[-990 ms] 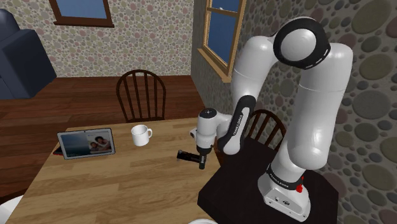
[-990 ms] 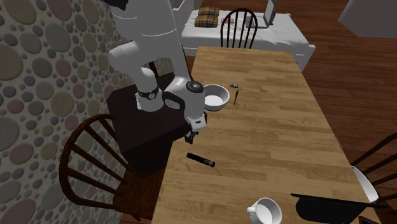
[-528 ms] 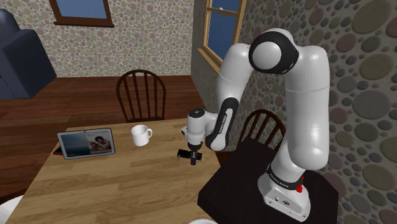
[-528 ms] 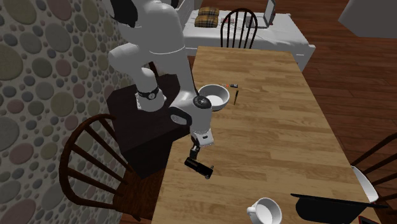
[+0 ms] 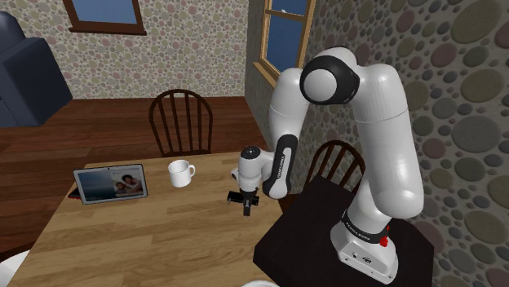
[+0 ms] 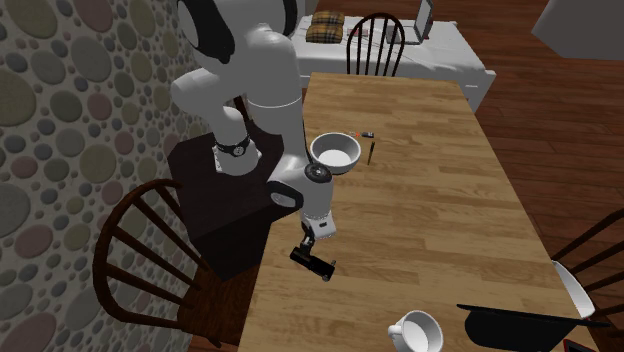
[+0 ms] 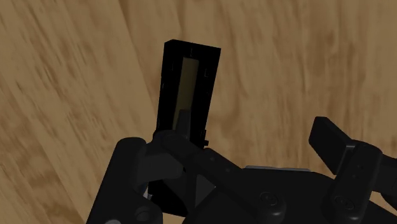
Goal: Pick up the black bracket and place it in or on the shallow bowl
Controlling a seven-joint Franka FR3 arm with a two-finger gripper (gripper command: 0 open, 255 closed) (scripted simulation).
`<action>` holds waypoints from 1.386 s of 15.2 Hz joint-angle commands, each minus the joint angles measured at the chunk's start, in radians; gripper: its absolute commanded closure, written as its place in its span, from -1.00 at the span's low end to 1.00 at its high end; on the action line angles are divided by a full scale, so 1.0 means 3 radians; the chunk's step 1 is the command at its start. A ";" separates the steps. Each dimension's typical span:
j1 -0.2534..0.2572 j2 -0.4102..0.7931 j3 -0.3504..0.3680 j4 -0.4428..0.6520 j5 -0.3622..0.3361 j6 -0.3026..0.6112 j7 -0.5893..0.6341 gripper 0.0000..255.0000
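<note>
Shoulder view: the gripper [image 5: 247,204] is set low over the wooden table [image 5: 147,236], with the black bracket [image 5: 235,196] laid flat at its tip.
Second exterior view: the bracket [image 6: 316,263] is found below the gripper [image 6: 304,243], well apart from the white shallow bowl [image 6: 335,153].
Wrist view: the fingers [image 7: 331,137] are spread apart. The bracket [image 7: 188,83] is seen beside one finger, unclasped.

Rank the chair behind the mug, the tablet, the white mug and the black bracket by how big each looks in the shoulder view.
Largest to smallest:
chair
tablet
white mug
black bracket
The gripper covers part of the black bracket, so it may look shorter than it is.
</note>
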 commanded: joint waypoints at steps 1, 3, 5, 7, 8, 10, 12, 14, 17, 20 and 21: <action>0.0011 0.0019 -0.0014 0.0006 -0.0005 0.0016 0.0006 -1.00; 0.0011 0.0019 -0.0014 0.0006 -0.0005 0.0016 0.0006 -1.00; 0.0011 0.0019 -0.0014 0.0006 -0.0005 0.0016 0.0006 -1.00; 0.0010 0.0019 -0.0013 0.0006 -0.0005 0.0015 0.0005 1.00; 0.0010 0.0019 -0.0013 0.0006 -0.0005 0.0015 0.0005 1.00; 0.0010 0.0021 -0.0016 0.0006 -0.0007 0.0019 0.0005 1.00; 0.0019 0.0002 -0.0025 -0.0018 -0.0011 0.0025 0.0011 1.00; 0.0025 0.0025 -0.0040 -0.0013 -0.0018 0.0046 0.0013 1.00; -0.0020 -0.0042 0.0017 -0.0020 0.0008 -0.0023 -0.0016 1.00; -0.0059 -0.0135 0.0051 -0.0041 0.0024 -0.0060 -0.0040 1.00; -0.0059 -0.0135 0.0051 -0.0041 0.0024 -0.0060 -0.0040 -1.00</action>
